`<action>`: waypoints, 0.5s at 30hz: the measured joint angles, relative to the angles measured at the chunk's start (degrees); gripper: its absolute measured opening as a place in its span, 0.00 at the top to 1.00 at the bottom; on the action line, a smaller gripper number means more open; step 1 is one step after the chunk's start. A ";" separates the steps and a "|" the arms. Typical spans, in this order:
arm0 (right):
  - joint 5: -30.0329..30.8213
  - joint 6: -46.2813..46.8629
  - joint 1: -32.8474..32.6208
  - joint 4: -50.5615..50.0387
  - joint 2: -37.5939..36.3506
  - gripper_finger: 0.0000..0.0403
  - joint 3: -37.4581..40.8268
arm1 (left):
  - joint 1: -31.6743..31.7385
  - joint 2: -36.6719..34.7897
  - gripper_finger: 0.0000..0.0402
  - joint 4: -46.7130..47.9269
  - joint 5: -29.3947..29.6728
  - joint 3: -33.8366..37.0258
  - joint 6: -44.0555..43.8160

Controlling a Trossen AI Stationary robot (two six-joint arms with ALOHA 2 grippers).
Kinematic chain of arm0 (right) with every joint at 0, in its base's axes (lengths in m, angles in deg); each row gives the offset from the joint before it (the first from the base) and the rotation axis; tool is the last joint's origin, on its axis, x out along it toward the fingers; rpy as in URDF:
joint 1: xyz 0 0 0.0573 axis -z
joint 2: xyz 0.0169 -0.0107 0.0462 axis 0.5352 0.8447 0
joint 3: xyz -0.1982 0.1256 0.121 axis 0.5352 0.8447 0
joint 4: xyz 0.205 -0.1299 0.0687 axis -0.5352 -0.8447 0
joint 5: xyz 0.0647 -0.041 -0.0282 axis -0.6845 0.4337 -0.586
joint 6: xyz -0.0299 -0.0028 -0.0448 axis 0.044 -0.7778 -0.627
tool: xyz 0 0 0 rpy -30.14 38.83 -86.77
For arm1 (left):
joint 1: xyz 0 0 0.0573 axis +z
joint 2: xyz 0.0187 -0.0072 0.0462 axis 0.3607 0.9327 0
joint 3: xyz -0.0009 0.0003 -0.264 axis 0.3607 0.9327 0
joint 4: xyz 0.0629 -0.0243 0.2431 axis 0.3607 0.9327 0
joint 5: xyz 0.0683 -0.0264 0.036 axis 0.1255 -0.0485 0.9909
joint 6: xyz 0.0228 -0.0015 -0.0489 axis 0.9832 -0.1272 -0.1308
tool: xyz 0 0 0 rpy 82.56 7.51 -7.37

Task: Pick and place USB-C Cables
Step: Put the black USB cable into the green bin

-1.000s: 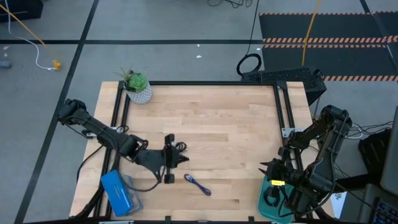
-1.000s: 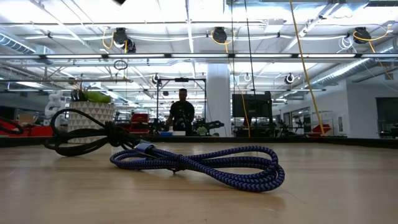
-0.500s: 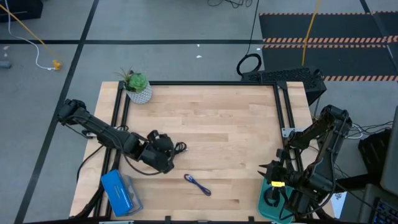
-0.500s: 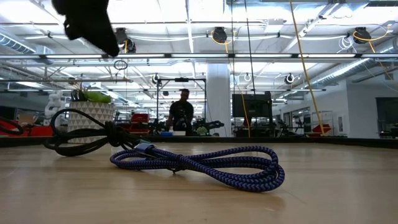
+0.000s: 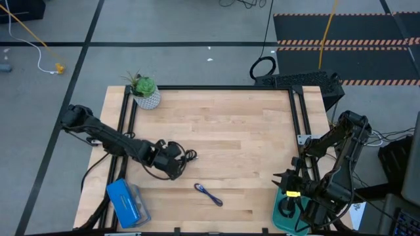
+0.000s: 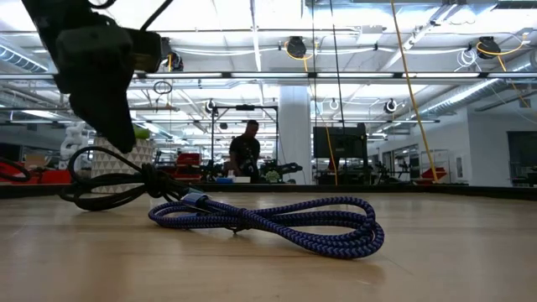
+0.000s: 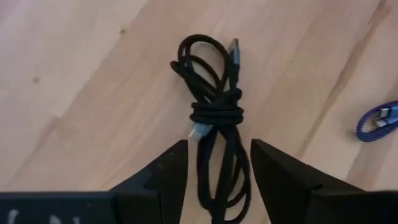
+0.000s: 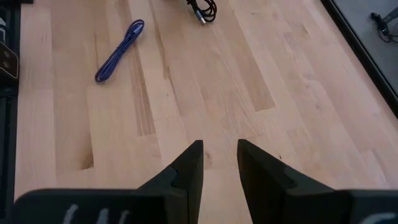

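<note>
The left gripper point(image 7: 214, 180) is positioned low over the light wooden table point(image 5: 230, 131), at its left-front area, directly above a thin black coiled USB-C cable tied at its middle point(image 7: 214, 109). Its two dark fingers point(image 7: 165, 171) are spread apart, with the lower loop of the black cable lying between them; no contact with the cable can be confirmed. The black cable lies flat on the table. A blue-purple braided coiled USB-C cable point(image 5: 209, 195) lies near it, closer to the table's front edge and clear of the black one. The right gripper point(image 8: 219, 165) is held at the right-front corner above a teal tray point(image 5: 283, 213), its fingers parted by a narrow gap and holding nothing.
</note>
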 joint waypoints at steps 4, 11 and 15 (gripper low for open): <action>0.00 -0.01 0.00 0.00 0.00 0.78 0.00 | 0.27 0.00 0.56 -1.18 -2.54 0.88 -0.52; 0.00 -0.22 0.00 0.00 0.00 0.78 0.00 | 0.82 -0.02 0.56 -1.32 -2.32 2.59 -1.61; 0.00 -0.20 0.00 0.02 0.00 0.78 0.00 | 1.26 -0.02 0.56 -2.20 -2.76 5.20 -2.47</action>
